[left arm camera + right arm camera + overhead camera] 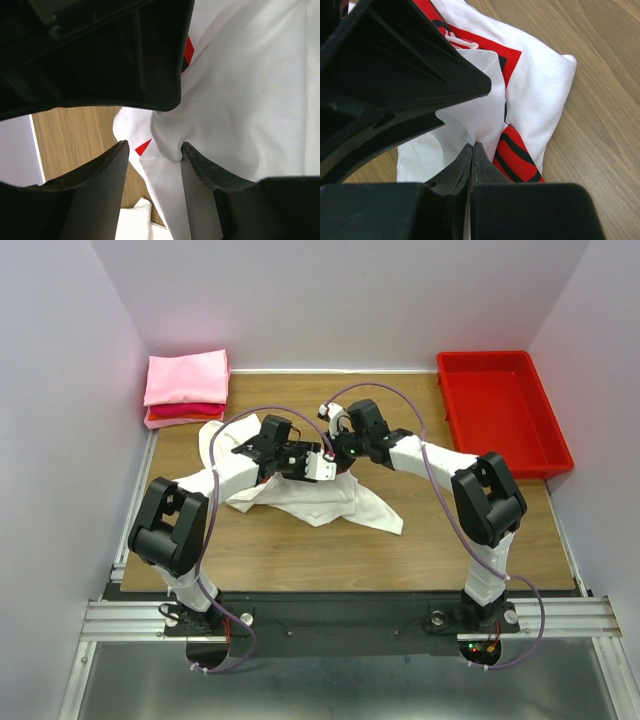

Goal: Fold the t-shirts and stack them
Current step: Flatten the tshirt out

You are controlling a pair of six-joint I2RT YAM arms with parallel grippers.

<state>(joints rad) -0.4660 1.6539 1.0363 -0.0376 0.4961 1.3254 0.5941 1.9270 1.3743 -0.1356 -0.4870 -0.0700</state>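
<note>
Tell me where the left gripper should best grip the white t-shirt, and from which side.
Probably the raised fold of the white t-shirt, at a slant from the left, one finger each side. It stands up as a narrow ridge between the fingers of the open left gripper; the right gripper pinches cloth nearby.

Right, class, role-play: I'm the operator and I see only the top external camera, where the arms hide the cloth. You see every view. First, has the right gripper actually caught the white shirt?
Observer: Yes. In the right wrist view, the right gripper is shut on a pinched fold of the white t-shirt.
Operator: And the left one?
Observer: The left gripper is open; its jaws stand apart with a bunched lump of the white cloth between them.
Operator: Is any print showing near the pinch?
Observer: Yes, the red graphic with black lines lies just beside the right gripper.
</note>
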